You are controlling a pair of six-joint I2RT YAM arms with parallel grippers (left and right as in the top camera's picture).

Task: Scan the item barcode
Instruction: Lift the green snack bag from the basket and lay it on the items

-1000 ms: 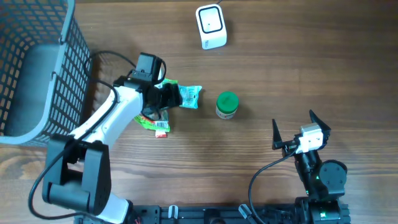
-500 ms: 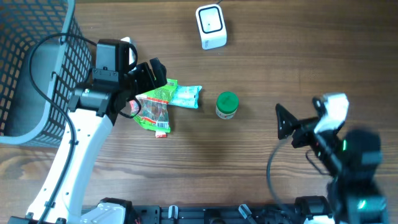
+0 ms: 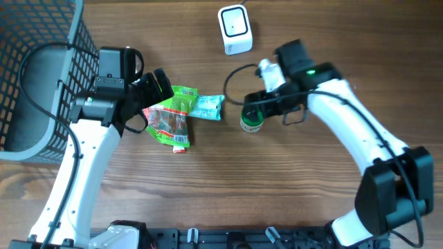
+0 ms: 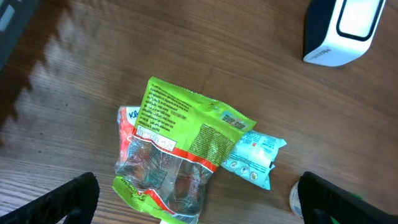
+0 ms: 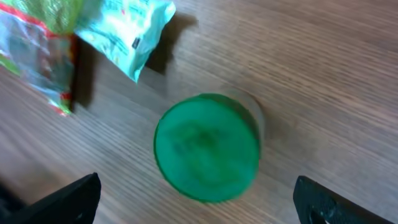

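A small jar with a green lid [image 3: 252, 116] stands upright at the table's middle; from the right wrist its lid [image 5: 207, 146] fills the centre. My right gripper [image 3: 270, 107] hovers over it, open [image 5: 199, 202], a finger on either side of the jar and not touching it. To the left lie a green snack bag [image 3: 172, 114] and a teal packet [image 3: 208, 106], overlapping. My left gripper [image 3: 158, 86] hangs open above the bag's left end [image 4: 202, 205], holding nothing. The white scanner [image 3: 234, 30] sits at the back of the table.
A grey wire basket [image 3: 34, 69] takes up the far left corner, close behind the left arm. In the left wrist view the scanner [image 4: 342, 31] shows at top right and the teal packet [image 4: 252, 152] lies beside the bag [image 4: 180, 155].
The right arm has swung from its place at the front right to above the jar. The left gripper has opened, let go of the bags and drawn back to the left.
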